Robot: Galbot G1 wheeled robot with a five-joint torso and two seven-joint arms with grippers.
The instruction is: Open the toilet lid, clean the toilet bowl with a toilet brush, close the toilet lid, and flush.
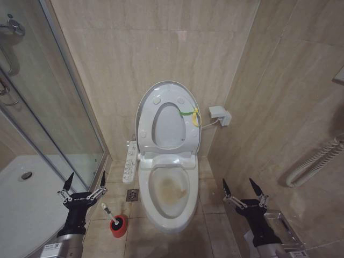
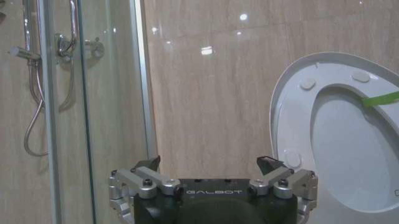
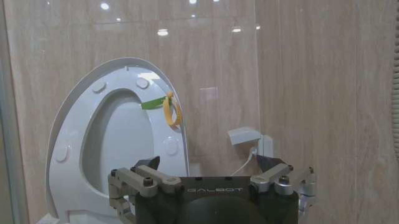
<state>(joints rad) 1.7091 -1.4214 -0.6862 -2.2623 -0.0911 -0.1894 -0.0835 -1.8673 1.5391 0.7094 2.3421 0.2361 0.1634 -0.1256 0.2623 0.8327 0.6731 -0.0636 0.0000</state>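
Holding both end effectors spread and empty: left end effector (image 1: 85, 181) above the toilet brush (image 1: 112, 215) in its red holder (image 1: 118, 226); right end effector (image 1: 242, 187) right of stained toilet bowl (image 1: 170, 191). Toilet lid (image 1: 167, 117) upright.

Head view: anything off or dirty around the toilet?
Yes. The toilet bowl has brownish-yellow staining inside. The toilet lid stands raised against the wall with a yellow-green strap tied at its edge. The toilet brush sits tilted in its red holder.
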